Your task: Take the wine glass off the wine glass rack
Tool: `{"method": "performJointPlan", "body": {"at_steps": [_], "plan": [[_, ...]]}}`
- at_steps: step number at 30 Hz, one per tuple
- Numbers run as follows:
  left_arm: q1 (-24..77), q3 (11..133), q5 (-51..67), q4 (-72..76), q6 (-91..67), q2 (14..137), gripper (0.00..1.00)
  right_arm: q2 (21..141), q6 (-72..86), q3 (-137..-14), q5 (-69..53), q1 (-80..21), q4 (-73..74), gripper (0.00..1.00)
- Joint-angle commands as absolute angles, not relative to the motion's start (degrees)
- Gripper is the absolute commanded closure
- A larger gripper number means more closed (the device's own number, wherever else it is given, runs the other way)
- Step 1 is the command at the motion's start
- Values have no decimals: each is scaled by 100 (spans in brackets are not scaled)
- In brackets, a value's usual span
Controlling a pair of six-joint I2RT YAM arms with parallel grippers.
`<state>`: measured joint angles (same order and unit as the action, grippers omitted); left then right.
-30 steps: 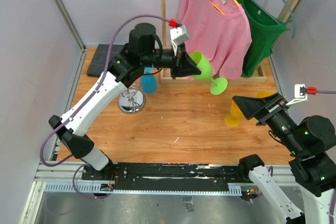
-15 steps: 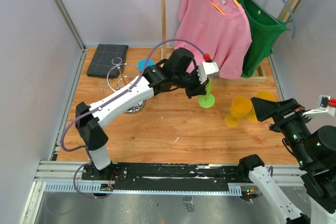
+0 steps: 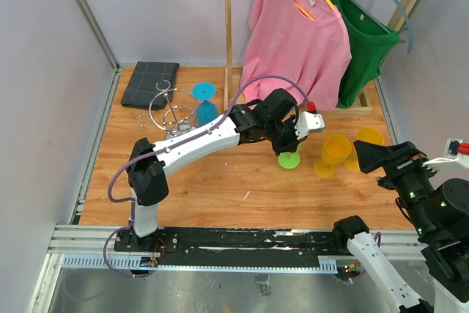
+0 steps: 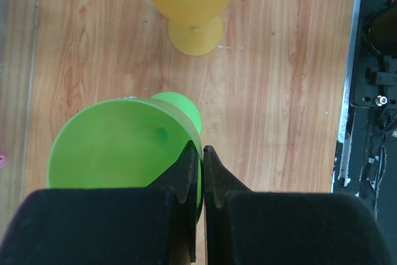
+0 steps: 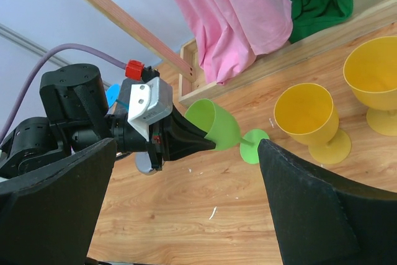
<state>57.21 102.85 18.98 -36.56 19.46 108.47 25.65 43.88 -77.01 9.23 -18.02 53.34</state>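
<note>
My left gripper [image 3: 289,146] is shut on the rim of a green wine glass [image 3: 290,160], one finger inside the bowl and one outside. The left wrist view shows the bowl [image 4: 118,147] under the closed gripper [image 4: 201,154]. In the right wrist view the green glass [image 5: 218,125] is tilted, its foot [image 5: 254,146] at or just above the table. The chrome wine glass rack [image 3: 163,100] stands back left, well away from the green glass, with a blue wine glass [image 3: 207,112] beside its wires. My right gripper [image 3: 381,157] is open and empty, at the right.
Two yellow wine glasses [image 3: 333,153] [image 3: 368,137] stand upright just right of the green one. A wooden clothes rack [image 3: 229,27] holds a pink shirt [image 3: 300,34] and a green shirt [image 3: 363,42] at the back. A dark folded cloth [image 3: 150,83] lies back left.
My left arm has lowered the green glass, next to the yellow glasses. My right gripper has drawn back a little to the right.
</note>
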Motion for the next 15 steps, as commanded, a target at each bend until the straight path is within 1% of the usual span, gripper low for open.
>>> {"method": "performJointPlan", "body": {"at_steps": [1, 15], "plan": [[5924, 10550, 1782, -3635, 1922, 10961, 100, 2409, 4355, -7736, 1131, -1995, 5423, 2], [6219, 10793, 1652, -3510, 1561, 11522, 100, 2549, 4285, -7880, 1184, -2023, 5562, 1]]}}
